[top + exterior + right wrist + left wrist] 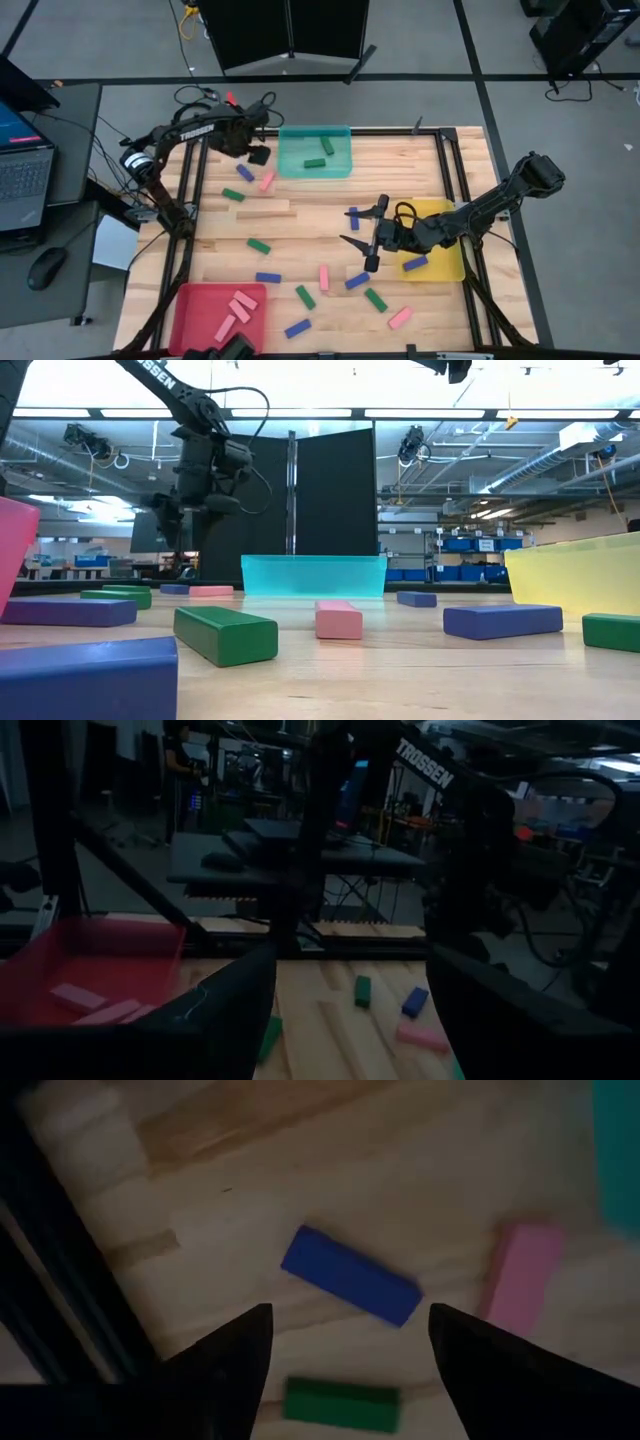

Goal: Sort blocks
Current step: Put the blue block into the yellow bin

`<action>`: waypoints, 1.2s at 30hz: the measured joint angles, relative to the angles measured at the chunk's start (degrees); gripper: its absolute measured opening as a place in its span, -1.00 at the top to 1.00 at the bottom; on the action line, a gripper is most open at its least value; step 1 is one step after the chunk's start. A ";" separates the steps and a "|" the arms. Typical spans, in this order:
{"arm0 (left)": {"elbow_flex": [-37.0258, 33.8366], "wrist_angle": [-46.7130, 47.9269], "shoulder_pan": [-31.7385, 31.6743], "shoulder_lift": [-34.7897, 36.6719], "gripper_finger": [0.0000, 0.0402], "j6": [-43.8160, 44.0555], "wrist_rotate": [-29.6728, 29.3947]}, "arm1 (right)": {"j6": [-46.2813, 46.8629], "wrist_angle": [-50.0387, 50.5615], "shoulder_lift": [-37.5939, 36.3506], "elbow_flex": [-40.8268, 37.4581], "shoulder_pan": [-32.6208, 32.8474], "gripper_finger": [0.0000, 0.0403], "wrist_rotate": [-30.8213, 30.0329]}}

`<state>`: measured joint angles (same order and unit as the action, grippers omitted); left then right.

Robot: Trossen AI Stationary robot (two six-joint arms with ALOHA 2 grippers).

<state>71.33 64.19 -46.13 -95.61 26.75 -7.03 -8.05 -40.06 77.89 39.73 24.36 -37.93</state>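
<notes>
From the high view, your left pincer is hovering at the far left of the bench, just left of the teal tray. A blue block and a pink block are lying just near of it, with a green block a little nearer still. Your right pincer is waiting mid-bench beside the yellow tray, well apart from those three, so the left arm is the nearer one.

In the low view, the left arm is hanging above the far left blocks, clear of the wood.

In the left wrist view, you are looking past open fingers holding nothing. The blue block is lying just ahead of the gap between them, its long axis slanting across that gap, not squarely with it. The pink block is sitting off to one side, the blue block closest to the tips.

In the right wrist view, that pincer is standing open and empty, facing the red tray.

I judge the blue block the likeliest target; you would be turning the wrist to close across its short width.
</notes>
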 joint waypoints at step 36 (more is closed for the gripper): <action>-8.79 -7.44 1.90 -0.42 -0.36 47.46 2.21 | -4.06 11.36 -7.77 -2.76 3.01 -0.34 6.75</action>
<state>62.54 56.75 -44.23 -96.03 74.21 -4.82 -12.11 -28.70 70.12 36.96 27.37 -31.18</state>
